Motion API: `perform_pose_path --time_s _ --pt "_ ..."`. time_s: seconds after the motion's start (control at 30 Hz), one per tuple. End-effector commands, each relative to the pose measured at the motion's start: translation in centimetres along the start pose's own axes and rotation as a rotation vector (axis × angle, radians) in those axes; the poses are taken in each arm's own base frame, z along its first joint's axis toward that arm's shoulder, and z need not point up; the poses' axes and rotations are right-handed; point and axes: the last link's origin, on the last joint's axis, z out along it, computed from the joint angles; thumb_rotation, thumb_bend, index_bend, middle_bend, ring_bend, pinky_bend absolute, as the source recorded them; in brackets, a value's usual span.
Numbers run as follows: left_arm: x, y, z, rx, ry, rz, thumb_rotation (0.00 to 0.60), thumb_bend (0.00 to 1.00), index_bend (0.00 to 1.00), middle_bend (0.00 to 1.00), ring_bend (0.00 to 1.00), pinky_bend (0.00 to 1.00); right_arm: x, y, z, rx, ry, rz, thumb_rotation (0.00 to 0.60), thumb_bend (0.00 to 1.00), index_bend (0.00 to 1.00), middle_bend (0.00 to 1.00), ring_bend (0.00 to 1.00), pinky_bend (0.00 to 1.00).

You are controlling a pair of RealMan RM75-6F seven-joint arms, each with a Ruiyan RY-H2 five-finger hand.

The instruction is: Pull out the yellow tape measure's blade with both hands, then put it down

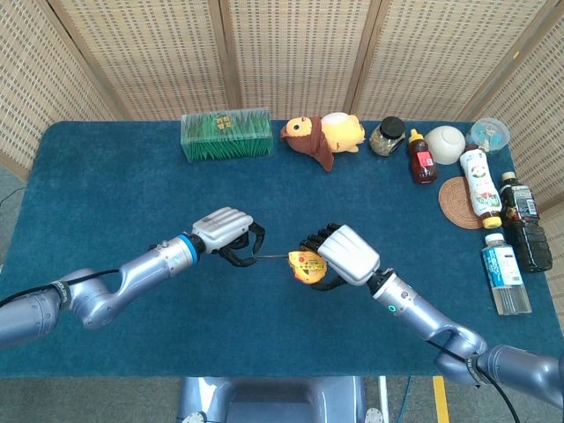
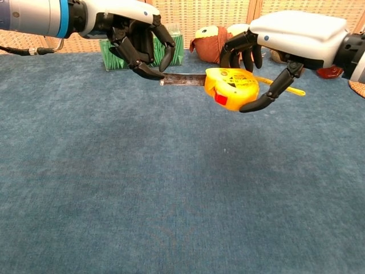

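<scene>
**A:** Where's the tape measure sitting right now?

**B:** I've got the yellow tape measure up off the blue table, near the middle of it. My right hand wraps the case, fingers curled over the top and thumb hooked underneath. In the head view the case pokes out on the left side of that hand.

**A:** And the left hand?

**B:** My left hand is pinching the end of the blade, fingertips closed on the tip. The head view shows it to the left of the case, with a thin strip of blade bridging the gap.

**A:** So which way does the blade run?

**B:** Roughly left to right, close to level. The case's mouth points left, toward my left hand; the blade is the long axis, and the hands sit at either end of it. I'd judge the pull has to go straight along that line, left hand going further left, right hand holding or going right. Only a short length is out, so I reckon the pulling is partway.

**A:** Anything behind that matters?

**B:** Farther back, well apart from both hands, there's a green grass box and a plush toy. A yellow strap trails from the case to the right.
</scene>
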Motion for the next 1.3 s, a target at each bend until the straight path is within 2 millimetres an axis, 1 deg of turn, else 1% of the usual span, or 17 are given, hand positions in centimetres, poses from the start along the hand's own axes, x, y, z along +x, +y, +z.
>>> perform_pose_path --time_s 0.03,0.13,0.2,0.33,0.5,0.53,0.7,0.9,0.93,1.03,1.3 --pt "-0.2 -0.8 -0.6 0.020 -0.001 0.010 0.600 0.33 0.65 1.00 0.95 0.93 -0.2 0.5 -0.5 -0.012 -0.018 -0.013 0.429 0.21 0.50 0.55 0.50 0.47" --pt "-0.4 -1.6 -1.2 0.043 -0.004 0.007 0.600 0.33 0.65 1.00 0.95 0.93 -0.3 1.0 -1.0 -0.026 -0.034 -0.023 0.431 0.21 0.50 0.55 0.50 0.47" --pt "-0.6 -2.7 -1.8 0.072 -0.005 0.009 0.600 0.33 0.65 1.00 0.95 0.93 -0.4 1.4 -1.5 -0.039 -0.047 -0.033 0.430 0.21 0.50 0.55 0.50 0.47" --pt "-0.9 -4.0 -2.8 0.106 -0.005 0.006 0.600 0.33 0.65 1.00 0.95 0.93 -0.5 2.1 -2.1 -0.056 -0.067 -0.043 0.426 0.21 0.50 0.55 0.50 0.47" --pt "-1.2 -5.5 -3.9 0.148 -0.006 0.006 0.600 0.33 0.65 1.00 0.95 0.93 -0.7 2.6 -2.8 -0.067 -0.089 -0.055 0.430 0.21 0.50 0.55 0.50 0.47" --pt "-1.2 -6.2 -4.4 0.170 -0.004 0.000 0.600 0.33 0.65 1.00 0.95 0.93 -0.7 2.8 -3.2 -0.073 -0.096 -0.061 0.430 0.21 0.50 0.55 0.50 0.47" --pt "-1.6 -7.9 -5.7 0.215 0.005 -0.010 0.600 0.33 0.65 1.00 0.95 0.93 -0.8 3.6 -4.0 -0.097 -0.110 -0.071 0.429 0.21 0.50 0.55 0.50 0.46" --pt "-2.0 -9.3 -6.9 0.253 0.014 -0.028 0.600 0.33 0.65 1.00 0.95 0.93 -0.8 4.6 -5.1 -0.136 -0.118 -0.077 0.427 0.21 0.50 0.55 0.50 0.46" --pt "-2.1 -9.9 -7.4 0.271 0.017 -0.036 0.600 0.33 0.65 1.00 0.95 0.93 -0.8 5.1 -5.6 -0.156 -0.121 -0.078 0.427 0.21 0.50 0.55 0.50 0.46" --pt "-2.3 -10.5 -8.0 0.286 0.024 -0.043 0.600 0.33 0.65 1.00 0.95 0.93 -0.8 5.7 -6.4 -0.179 -0.124 -0.079 0.430 0.21 0.50 0.55 0.50 0.46" --pt "-2.6 -11.4 -9.1 0.314 0.034 -0.057 0.600 0.33 0.65 1.00 0.95 0.93 -0.7 6.6 -7.9 -0.208 -0.134 -0.085 0.428 0.21 0.50 0.55 0.50 0.47"
